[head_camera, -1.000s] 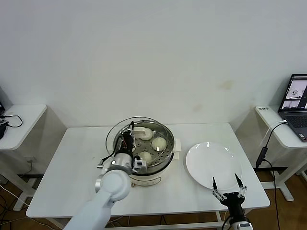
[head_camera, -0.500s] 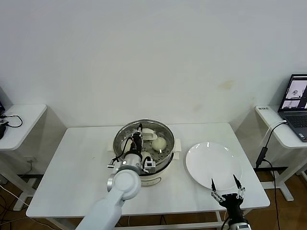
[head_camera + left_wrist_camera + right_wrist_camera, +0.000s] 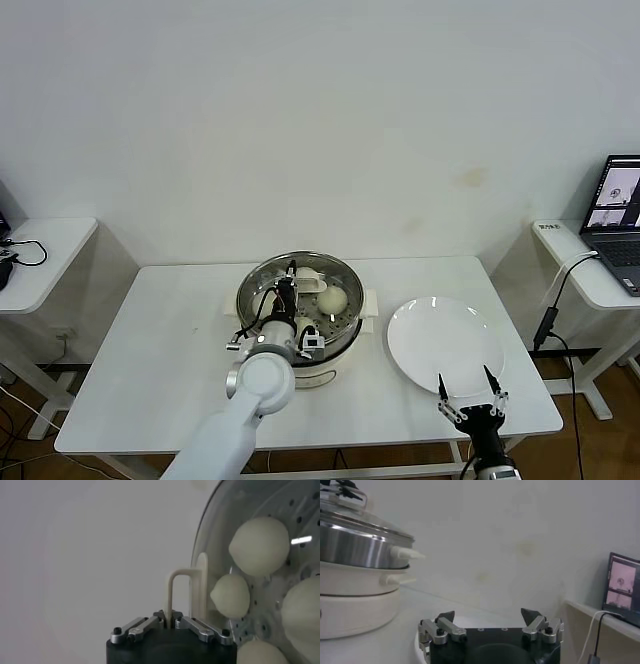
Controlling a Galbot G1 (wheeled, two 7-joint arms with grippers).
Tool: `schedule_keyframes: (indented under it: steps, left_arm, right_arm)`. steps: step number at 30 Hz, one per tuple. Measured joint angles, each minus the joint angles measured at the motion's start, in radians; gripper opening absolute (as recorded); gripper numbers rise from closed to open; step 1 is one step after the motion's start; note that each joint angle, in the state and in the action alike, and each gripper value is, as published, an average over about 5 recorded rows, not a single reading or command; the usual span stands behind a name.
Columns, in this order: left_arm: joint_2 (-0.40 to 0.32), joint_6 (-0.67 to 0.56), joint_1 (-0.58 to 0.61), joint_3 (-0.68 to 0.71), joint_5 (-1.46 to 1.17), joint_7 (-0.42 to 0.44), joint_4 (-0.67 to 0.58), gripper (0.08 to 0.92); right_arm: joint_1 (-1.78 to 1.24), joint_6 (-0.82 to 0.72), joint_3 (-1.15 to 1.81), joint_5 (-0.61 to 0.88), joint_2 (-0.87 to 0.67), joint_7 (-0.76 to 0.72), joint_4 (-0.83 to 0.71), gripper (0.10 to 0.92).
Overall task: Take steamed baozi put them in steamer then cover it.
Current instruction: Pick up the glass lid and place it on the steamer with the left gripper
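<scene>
The steamer (image 3: 300, 320) stands near the middle of the white worktop (image 3: 150, 350) — a shiny steel pot on a cream-white base with side handles, its perforated tray visible through the glass. The cover (image 3: 300, 275) sits over the pot, a clear glass lid with a metal rim and a cream-white bar handle (image 3: 186, 597) at its centre. Under the glass lie the steamed baozi (image 3: 259, 546), smooth cream-white rounds resting on the tray; four can be made out from the left wrist view, one only by its edge.

The left gripper (image 3: 171, 624) is directly above the lid, its jaws closed tight on the bar handle, which rises as a thin loop from between the fingertips. The arm reaches in from the near side of the worktop, so it hides the front of the pot in the head view.

Just beside the steamer, toward the robot's right, lies a flat white plate (image 3: 445, 345). The right gripper (image 3: 470, 395) hovers at the near edge of that plate, its fingers spread wide — holding nothing.
</scene>
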Motion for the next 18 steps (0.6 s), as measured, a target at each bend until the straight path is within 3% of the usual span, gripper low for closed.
schedule_keyframes:
  steps: [11, 18]
  left_arm:
    - [-0.006, -0.001, -0.004, -0.001, -0.013, -0.007, 0.015, 0.175]
    - [-0.005, 0.0, 0.01, -0.005, -0.022, -0.008, -0.003, 0.362]
  right_arm:
    - [-0.003, 0.005, -0.001, -0.004, 0.0, -0.001, -0.001, 0.823]
    - [-0.005, 0.005, -0.007, -0.01, 0.002, -0.001, 0.0, 0.823]
